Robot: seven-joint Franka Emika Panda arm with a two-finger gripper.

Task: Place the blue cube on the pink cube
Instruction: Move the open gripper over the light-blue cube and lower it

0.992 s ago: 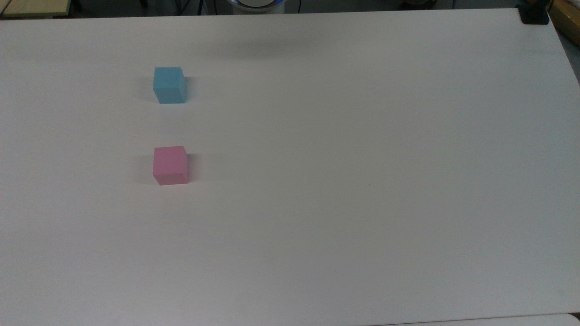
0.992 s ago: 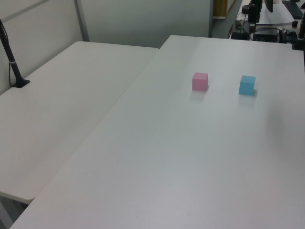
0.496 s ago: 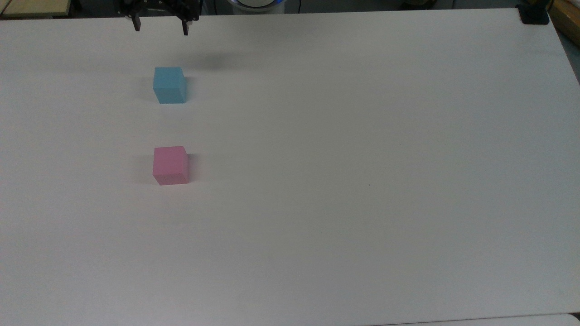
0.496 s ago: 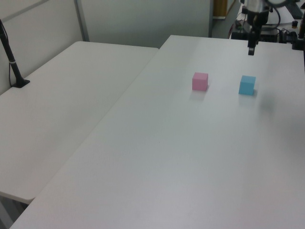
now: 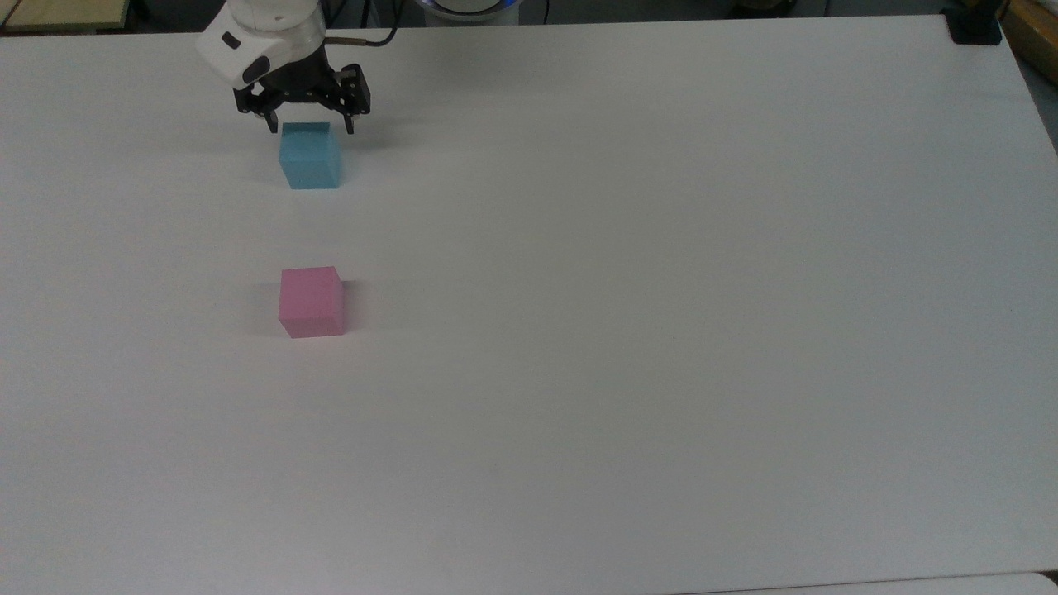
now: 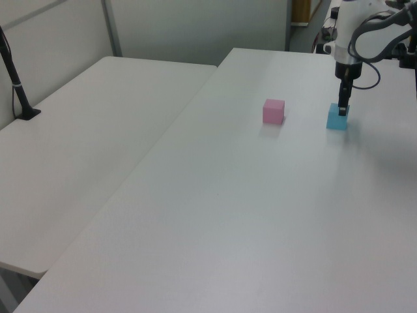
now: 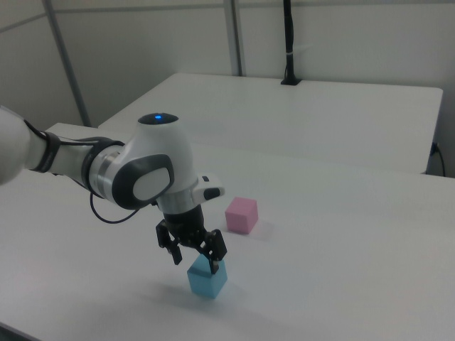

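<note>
The light blue cube [image 5: 310, 159] rests on the white table [image 5: 628, 330] toward the top view's upper left. The pink cube [image 5: 311, 302] stands apart from it, nearer the front edge. My gripper [image 5: 311, 128] hangs open right over the blue cube, one finger on each side of its top and nothing held. In the left view the gripper [image 6: 343, 111] points straight down at the blue cube [image 6: 337, 120], with the pink cube [image 6: 273, 111] to its left. In the right view the gripper [image 7: 195, 263] is spread just above the blue cube [image 7: 207, 280], and the pink cube [image 7: 241, 214] lies behind it.
A second white table [image 6: 85, 143] adjoins on the left view's left, with a black post [image 6: 16, 85] clamped to it. A black block [image 5: 975, 29] sits at the table's far right corner in the top view. The arm's base [image 5: 467, 7] is at the far edge.
The arm has come in from the table's far edge and dropped down over the blue cube, fingers open. Neither cube has moved.
</note>
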